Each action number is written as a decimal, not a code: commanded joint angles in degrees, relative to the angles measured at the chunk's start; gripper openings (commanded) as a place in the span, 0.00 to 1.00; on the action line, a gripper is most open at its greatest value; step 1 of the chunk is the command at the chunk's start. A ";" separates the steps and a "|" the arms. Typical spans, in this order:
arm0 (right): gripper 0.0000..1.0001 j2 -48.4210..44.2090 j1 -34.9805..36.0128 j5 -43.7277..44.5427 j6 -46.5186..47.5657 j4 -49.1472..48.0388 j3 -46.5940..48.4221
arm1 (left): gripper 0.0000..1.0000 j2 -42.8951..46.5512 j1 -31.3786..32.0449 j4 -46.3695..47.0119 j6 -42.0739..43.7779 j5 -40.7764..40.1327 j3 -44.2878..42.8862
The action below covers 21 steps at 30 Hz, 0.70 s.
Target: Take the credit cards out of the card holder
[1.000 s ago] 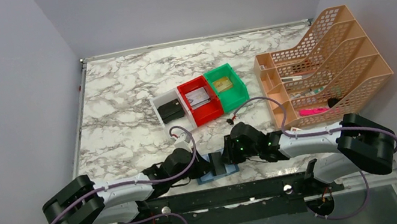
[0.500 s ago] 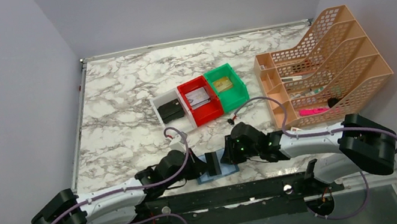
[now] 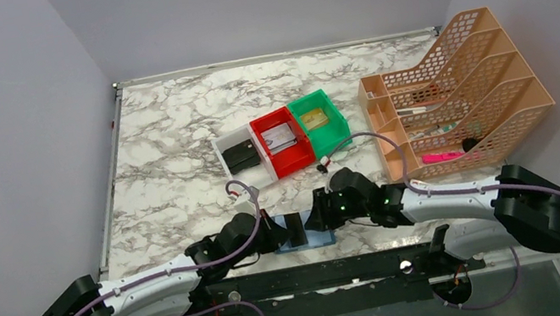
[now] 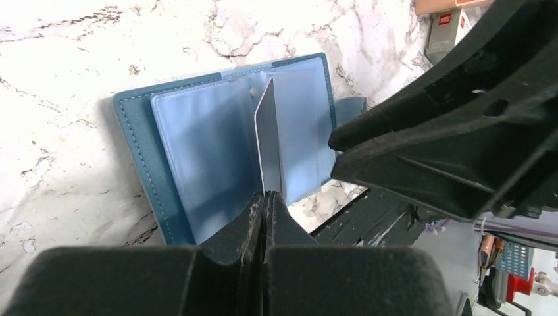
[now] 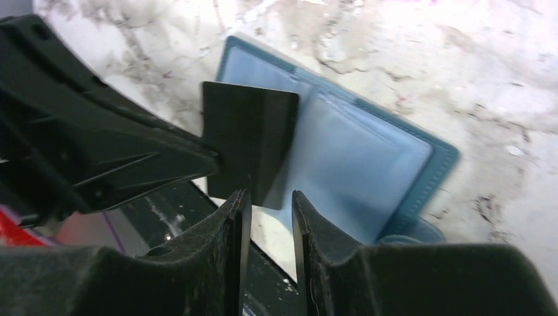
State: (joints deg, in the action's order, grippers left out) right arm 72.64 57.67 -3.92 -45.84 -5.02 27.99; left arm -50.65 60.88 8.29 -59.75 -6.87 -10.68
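Top external shows the marble surface (image 3: 171, 142), with the teal card holder (image 3: 323, 237) lying open at its near edge. The left gripper (image 4: 264, 197) has its jaws pinched on a dark card (image 4: 268, 141) standing upright over the holder, while the right gripper (image 5: 271, 197) has its jaws narrowly apart beside it. Held by one thin edge, the card could twist free.

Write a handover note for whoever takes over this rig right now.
Left gripper: shut on a card, held upright over the open card holder.
Right gripper: open, close to the card, holding nothing.
Card holder lies flat on the table at its near edge, between the arms.
Done: holder opened, one card gripped.
To do: lift that card clear, set it down, check pockets for more.
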 commanded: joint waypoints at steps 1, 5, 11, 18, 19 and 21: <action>0.35 1.71 0.14 -7.12 2.08 -7.35 1.62 | 0.00 -1.55 0.11 0.54 0.88 -0.60 0.40; 0.39 7.47 0.16 -6.92 2.60 -6.51 3.38 | 0.00 -2.16 0.10 0.88 1.10 -0.18 0.07; 0.40 13.25 0.14 -5.88 0.52 -5.69 3.16 | 0.05 -1.94 0.10 2.01 1.81 0.68 0.08; 0.40 11.86 0.10 -3.45 -3.62 -8.08 -0.45 | 0.24 -5.76 0.07 7.74 2.00 2.77 0.88; 0.40 11.68 0.11 -3.02 -3.96 -8.09 -0.66 | 0.26 -6.91 0.11 8.37 2.08 3.20 0.77; 0.40 11.50 0.14 -2.40 -4.33 -8.05 -0.83 | 0.26 -9.30 0.11 8.74 2.22 3.97 -0.09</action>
State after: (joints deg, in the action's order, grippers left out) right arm 84.31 57.63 -8.71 -48.29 -14.20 28.97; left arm -56.42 60.88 13.19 -58.61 -5.61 -10.59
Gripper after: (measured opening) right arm 0.398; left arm 0.253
